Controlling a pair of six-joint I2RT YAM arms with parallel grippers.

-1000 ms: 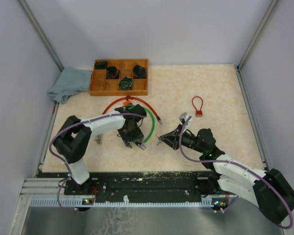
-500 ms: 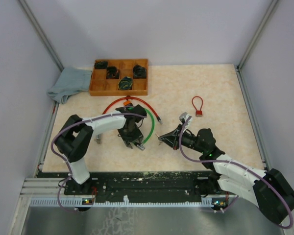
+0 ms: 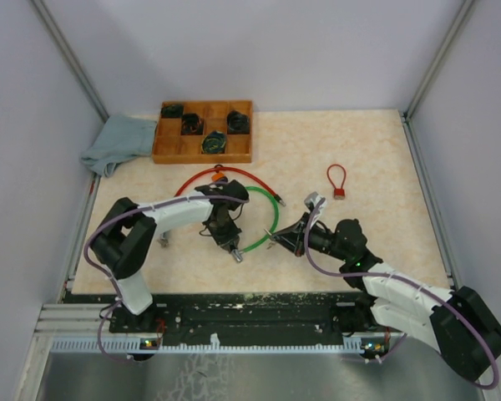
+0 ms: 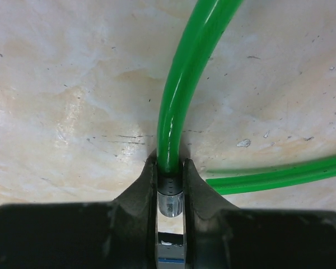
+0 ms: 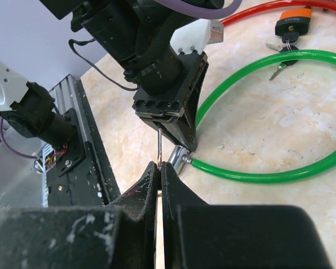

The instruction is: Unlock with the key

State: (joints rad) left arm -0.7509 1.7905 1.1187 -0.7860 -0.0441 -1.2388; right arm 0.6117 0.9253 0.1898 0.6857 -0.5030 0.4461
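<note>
Crumpled grey-blue cloth [image 3: 117, 142]: on the beige marbled counter [image 3: 359, 142], far to the left of and beyond the green plastic-coated cable lock [image 3: 271, 225]. Orange-brown wooden compartment tray [image 3: 203, 155]: beyond the green lock, well apart from it; several compartments hold dark items too small to identify. Red plastic-coated cable lock: arcs just beyond the green lock, small keys lying below a separate orange body at the green loop's far edge. Left end effector [image 4: 170, 168]: over the green lock's near left end, jaws narrow, clamped on that lock's silvery metal tip. Green lock itself: a closed loop lying on the counter, between the two arms. Right end effector [image 5: 159, 166]: just beside the green lock's near side, jaws pressed together on a thin silvery metal key [image 5: 158, 147], whose tip stands well above and to the right of the clamped metal end. Small red shackle padlock [image 3: 337, 180]: right of and beyond the green lock, well apart.
</note>
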